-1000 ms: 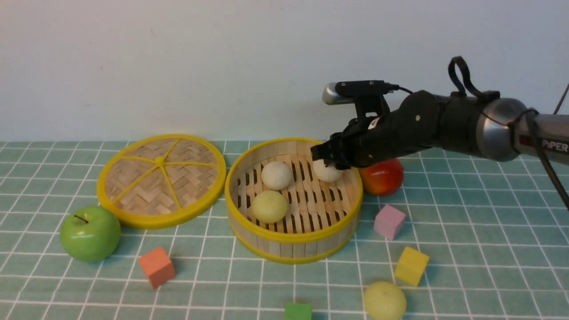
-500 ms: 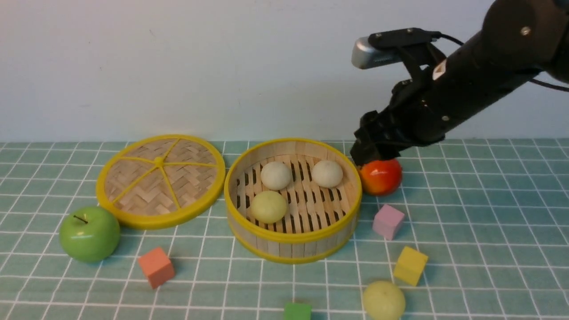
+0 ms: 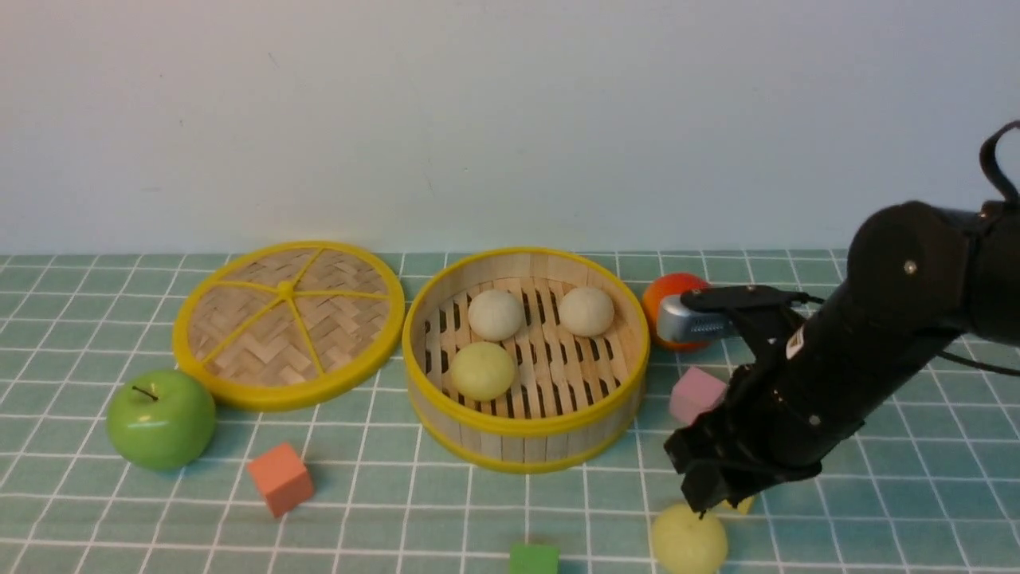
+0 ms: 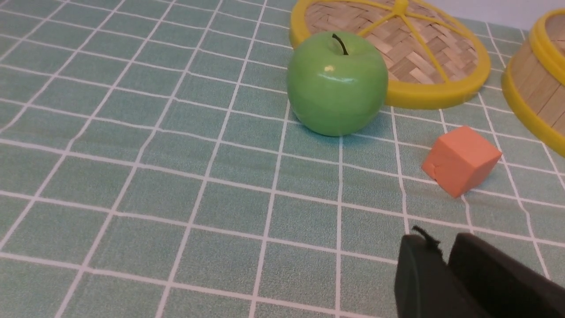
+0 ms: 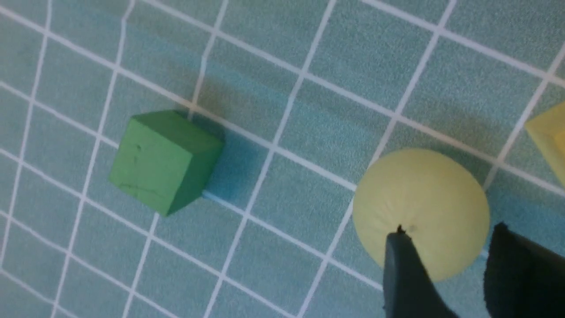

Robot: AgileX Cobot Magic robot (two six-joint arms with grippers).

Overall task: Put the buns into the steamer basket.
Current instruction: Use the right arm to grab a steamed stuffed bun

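Nearest us, the last bun (image 3: pixel 689 540) sits on the cloth (image 3: pixel 876 494), just beside the green cube (image 3: pixel 534 560). Our right gripper (image 3: pixel 705 498) hangs right over it, jaws parted with a gap between them and nothing held. In the right wrist view one finger (image 5: pixel 404 269) lies across the bun's crown rather than beside it. We judge that closing from here could pinch off-centre and squirt the round bun away, toward the green cube or the yellow cube (image 3: pixel 741 504) half hidden behind the gripper. A low carry could also clip the basket (image 3: pixel 526 446) rim. Farther back, three buns already lie in the basket: one yellow-green (image 3: pixel 482 371), two off-white (image 3: pixel 496 314) (image 3: pixel 586 311). Our left gripper (image 4: pixel 443 265) is parked near the orange cube (image 4: pixel 461 160), fingers nearly together, empty.
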